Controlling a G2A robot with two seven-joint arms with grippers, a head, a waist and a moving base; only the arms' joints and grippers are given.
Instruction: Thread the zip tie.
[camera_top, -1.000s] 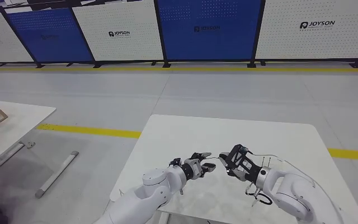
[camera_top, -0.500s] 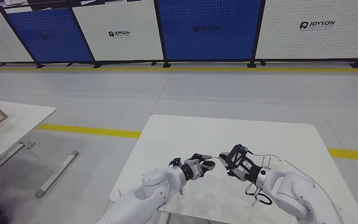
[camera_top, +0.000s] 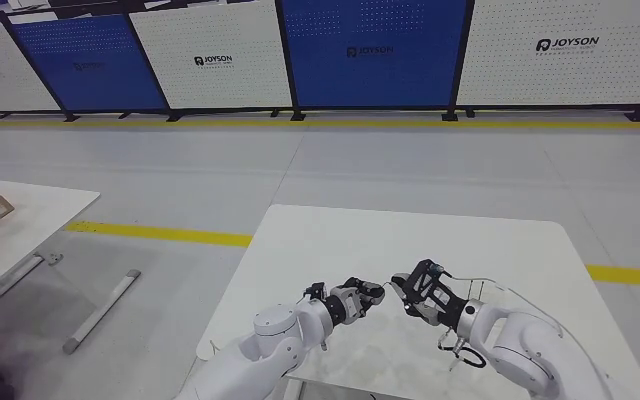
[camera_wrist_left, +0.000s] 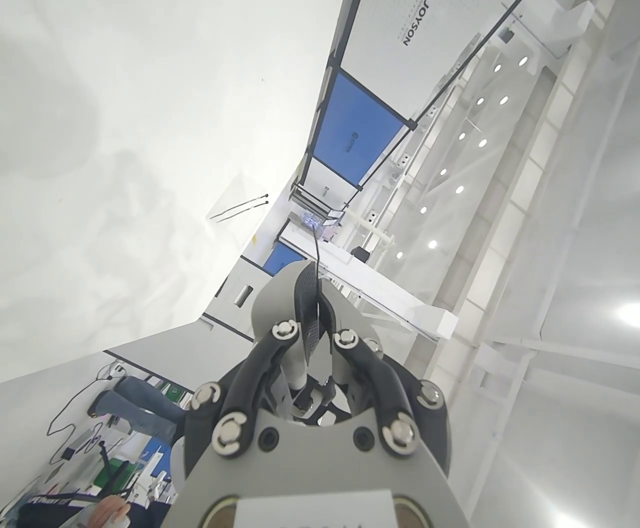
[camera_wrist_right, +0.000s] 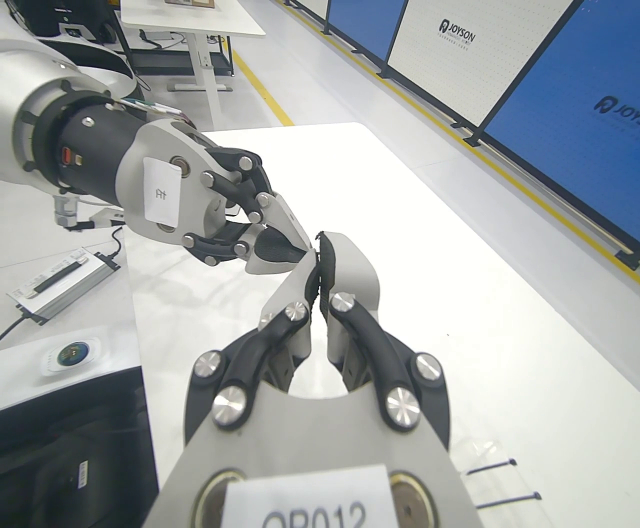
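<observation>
Above the near part of the table (camera_top: 330, 240), about midway between its side edges, the left gripper (camera_top: 376, 292) and the right gripper (camera_top: 398, 283) are held tip toward tip, close together but seen slightly apart from above; the zip tie (camera_wrist_left: 316, 250) is pinched between the left gripper's fingers, its thin black strip standing straight out past the tips, off the table; the right gripper's fingers (camera_wrist_right: 350, 265) are pressed together, a small black nub being seen at their tips, and whether it belongs to the tie cannot be told; two spare ties (camera_wrist_right: 492, 466) are laid on a clear sheet (camera_wrist_right: 480, 450) well in from the table's edges.
</observation>
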